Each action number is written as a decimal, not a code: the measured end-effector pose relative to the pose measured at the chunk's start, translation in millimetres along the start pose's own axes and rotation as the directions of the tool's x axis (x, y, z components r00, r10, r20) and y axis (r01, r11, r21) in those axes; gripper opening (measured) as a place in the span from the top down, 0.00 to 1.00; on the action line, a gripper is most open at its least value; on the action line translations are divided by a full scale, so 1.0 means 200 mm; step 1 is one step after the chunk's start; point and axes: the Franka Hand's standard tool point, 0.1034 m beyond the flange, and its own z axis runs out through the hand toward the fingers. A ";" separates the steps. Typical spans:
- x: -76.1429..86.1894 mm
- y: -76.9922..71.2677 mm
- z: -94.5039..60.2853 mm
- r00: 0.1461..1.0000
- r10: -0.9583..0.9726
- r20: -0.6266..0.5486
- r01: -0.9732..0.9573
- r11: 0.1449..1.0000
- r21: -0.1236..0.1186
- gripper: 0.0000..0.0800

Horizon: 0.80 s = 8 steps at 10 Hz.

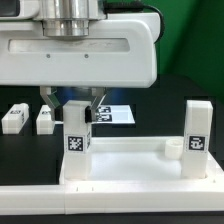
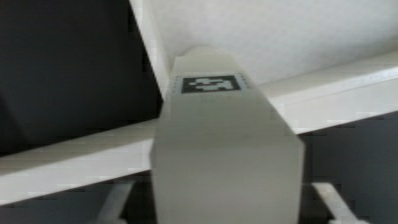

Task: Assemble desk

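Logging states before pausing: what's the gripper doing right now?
Gripper: straddles the upright leg at its top; clamped on it.

Hangs down from the top of the exterior frame, pointing straight at the table. Shows a grey metal flange (image 1: 72, 15) at top centre and a broad white hand body (image 1: 80, 55) beneath it. Ends in the gripper (image 1: 74, 103) left of centre, with dark fingers (image 1: 97, 100) set either side of the leg (image 1: 77, 135) top. Makes contact with it.
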 end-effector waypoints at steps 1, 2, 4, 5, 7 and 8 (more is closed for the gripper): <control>0.00 0.01 0.00 0.993 0.120 0.000 -0.120 0.993 -0.002 0.64; 0.00 0.02 0.00 0.971 0.238 -0.001 -0.238 0.971 -0.004 0.64; -0.01 0.03 0.00 0.856 0.517 0.008 -0.517 0.856 -0.004 0.64; -0.01 0.04 0.00 0.739 0.673 0.012 -0.673 0.739 -0.003 0.64; -0.01 0.07 0.00 0.582 0.812 0.047 -0.813 0.582 0.020 0.64; -0.02 0.07 0.00 0.553 0.832 0.042 -0.833 0.553 0.010 0.64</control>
